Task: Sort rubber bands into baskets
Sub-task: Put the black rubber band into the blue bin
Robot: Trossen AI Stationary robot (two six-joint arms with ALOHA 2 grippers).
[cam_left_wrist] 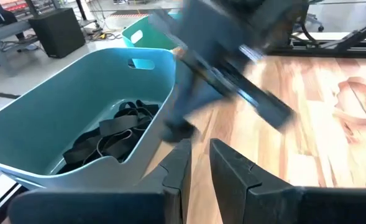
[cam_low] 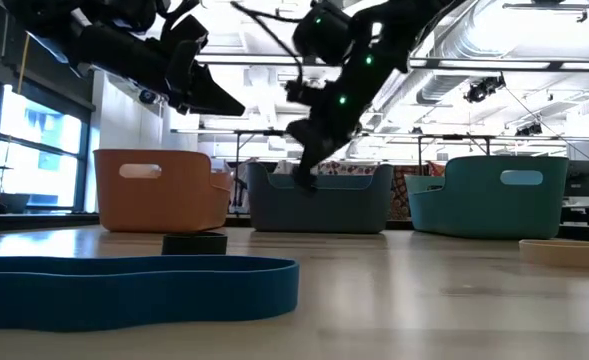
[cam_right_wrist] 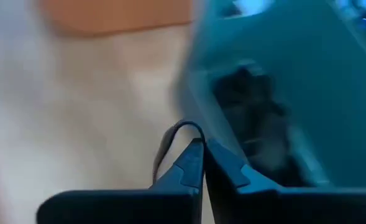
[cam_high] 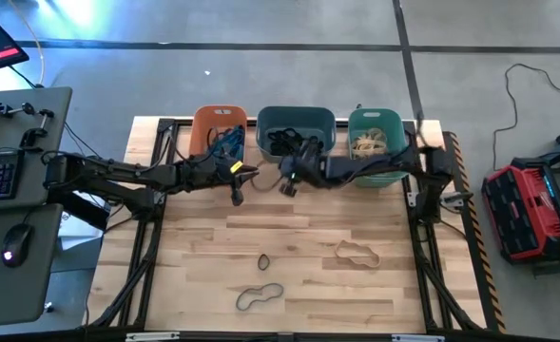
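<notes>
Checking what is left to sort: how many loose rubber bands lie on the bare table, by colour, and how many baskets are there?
Blue rubber band: 1
Black rubber band: 1
Tan rubber band: 1
Baskets: 3, orange basket, slate basket, teal basket
Total: 3 loose bands, 3 baskets

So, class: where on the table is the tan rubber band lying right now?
In the high view the tan rubber band lies on the table's right half, in front of the teal basket, right of the small dark band.
</notes>
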